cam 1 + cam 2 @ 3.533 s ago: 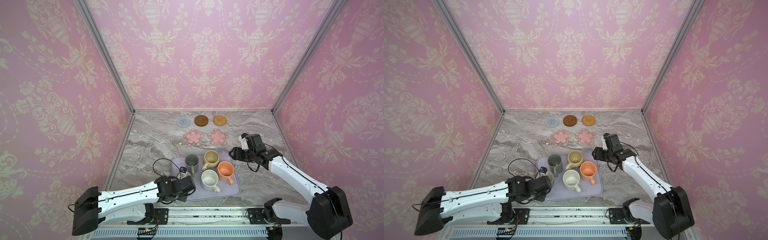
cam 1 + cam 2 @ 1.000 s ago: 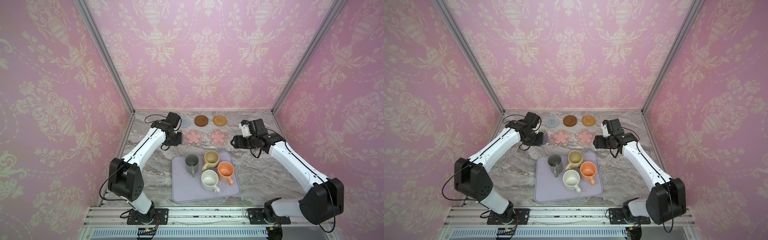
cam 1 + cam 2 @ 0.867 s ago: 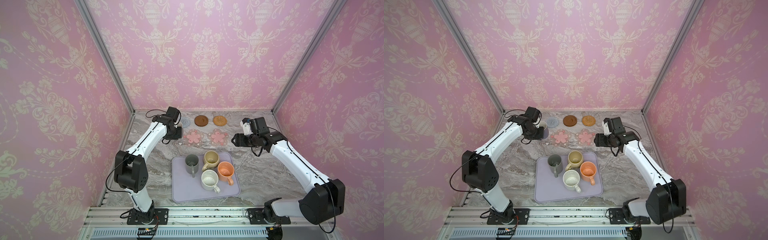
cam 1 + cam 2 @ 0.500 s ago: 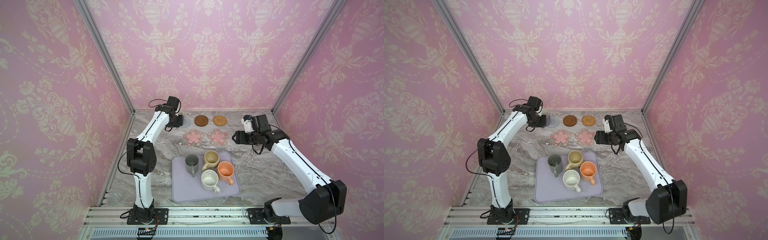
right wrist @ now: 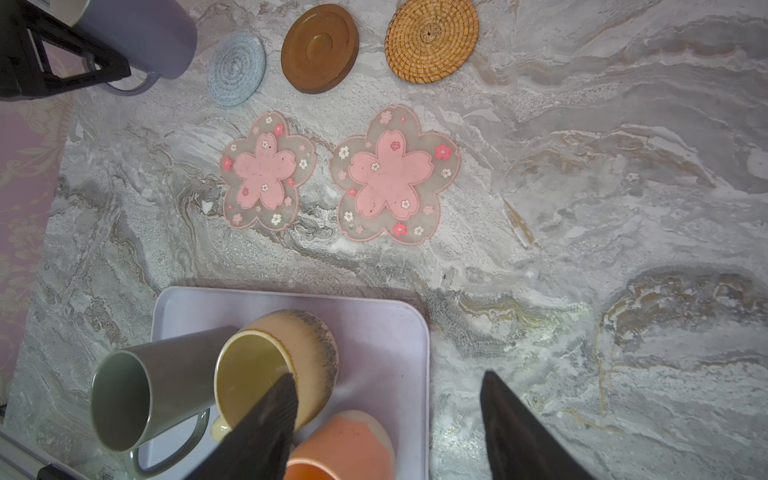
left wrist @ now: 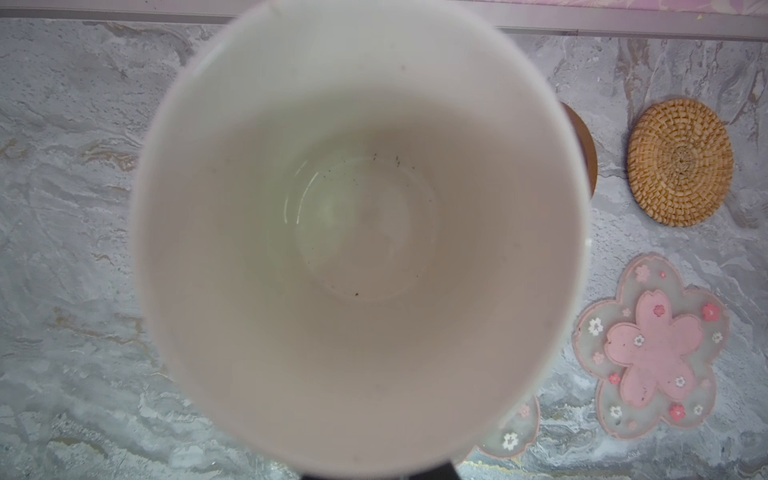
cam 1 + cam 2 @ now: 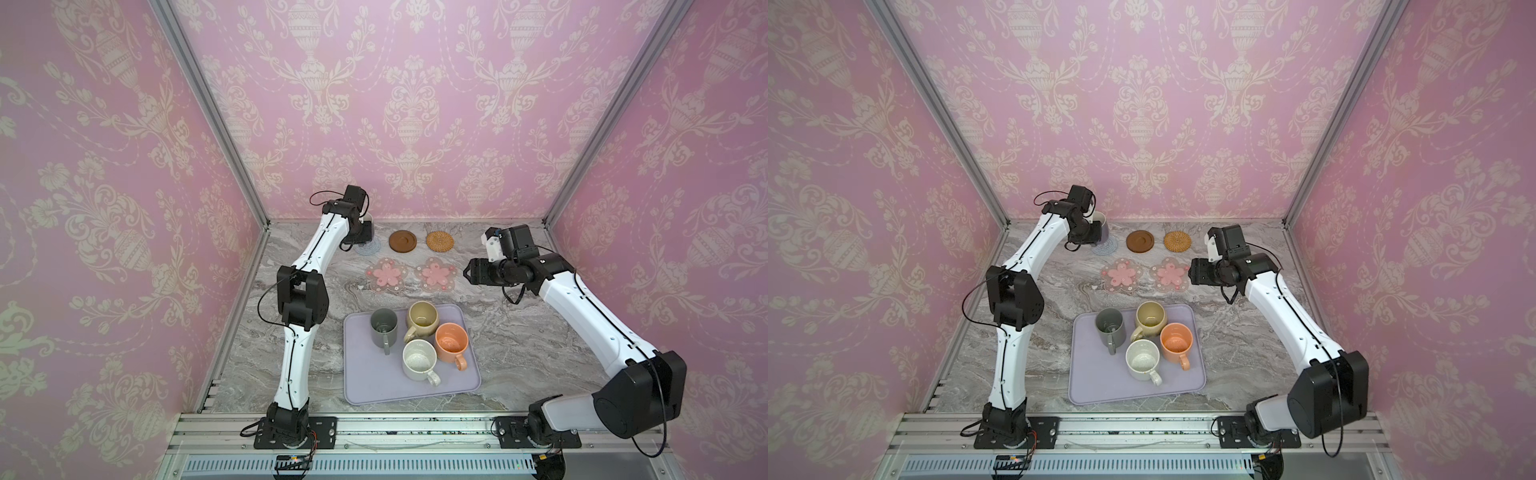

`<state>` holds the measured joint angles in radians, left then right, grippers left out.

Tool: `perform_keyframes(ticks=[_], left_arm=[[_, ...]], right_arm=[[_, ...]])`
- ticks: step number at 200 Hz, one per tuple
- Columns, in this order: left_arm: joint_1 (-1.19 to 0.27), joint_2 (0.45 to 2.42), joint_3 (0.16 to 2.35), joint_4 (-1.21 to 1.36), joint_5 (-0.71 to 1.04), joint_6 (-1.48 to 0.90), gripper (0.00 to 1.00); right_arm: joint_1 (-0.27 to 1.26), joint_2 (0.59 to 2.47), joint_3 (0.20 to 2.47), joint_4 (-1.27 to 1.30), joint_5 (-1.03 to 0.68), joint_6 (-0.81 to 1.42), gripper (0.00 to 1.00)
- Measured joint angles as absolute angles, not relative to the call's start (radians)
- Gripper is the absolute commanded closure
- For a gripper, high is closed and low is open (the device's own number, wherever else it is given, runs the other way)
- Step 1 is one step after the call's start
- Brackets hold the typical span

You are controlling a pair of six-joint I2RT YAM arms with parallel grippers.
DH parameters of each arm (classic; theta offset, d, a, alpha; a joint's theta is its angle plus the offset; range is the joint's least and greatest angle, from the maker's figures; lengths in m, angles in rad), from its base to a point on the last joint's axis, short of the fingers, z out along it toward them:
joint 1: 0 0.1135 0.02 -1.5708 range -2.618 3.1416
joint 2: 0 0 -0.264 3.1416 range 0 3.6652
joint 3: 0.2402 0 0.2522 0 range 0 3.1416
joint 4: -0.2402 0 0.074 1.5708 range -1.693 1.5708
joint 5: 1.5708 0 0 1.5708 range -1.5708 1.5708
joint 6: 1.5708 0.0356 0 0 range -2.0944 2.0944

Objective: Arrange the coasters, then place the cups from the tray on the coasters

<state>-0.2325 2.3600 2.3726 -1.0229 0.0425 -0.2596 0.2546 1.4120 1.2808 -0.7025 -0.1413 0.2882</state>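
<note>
**Marble bench (image 7: pixel 519 332), pink papered walls (image 7: pixel 415 104): first cup is off the tray**

A few seconds back my left arm is low at the tray's near corner; now it stretches to the back row. Left gripper (image 7: pixel 1094 233) is clamped tight on the handle of the lavender cup (image 5: pixel 145 37), which hangs at the blue coaster (image 5: pixel 236 68). Set down or not, I cannot tell.

I judge arranging done, placing just begun. Brown coaster (image 7: pixel 402 241), rattan coaster (image 7: pixel 439 241), one flower coaster (image 7: pixel 386 276) and the other flower coaster (image 7: pixel 436 274) are all bare.

Right gripper (image 7: pixel 468 272) waits beside the flower pair, jaws wide, holding nothing, little moved.

Tray (image 7: pixel 365 386) now holds four, upright:
- dark grey cup (image 7: pixel 383 328)
- beige cup (image 7: pixel 422 318)
- orange cup (image 7: pixel 451 341)
- white speckled cup (image 7: pixel 419 359)

All look empty. The lavender cup's white inside shows only dark specks.
</note>
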Motion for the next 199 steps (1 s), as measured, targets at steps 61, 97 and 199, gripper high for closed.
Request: perform_keyframes(ticks=[61,97,199], left_arm=[[-0.233,2.442,2.463,-1.05,0.043,-0.286,1.0],[-0.233,2.473,2.477,-1.051,0.043,-0.306,1.0],[-0.24,2.535,2.53,-1.037,0.026,-0.331,1.0]], right_arm=[[0.255,1.433,1.29,-0.706,-0.141,0.291,0.29],[0.255,1.447,1.293,-0.711,-0.141,0.29,0.29],[0.255,1.458,1.294,-0.72,-0.141,0.287,0.29]])
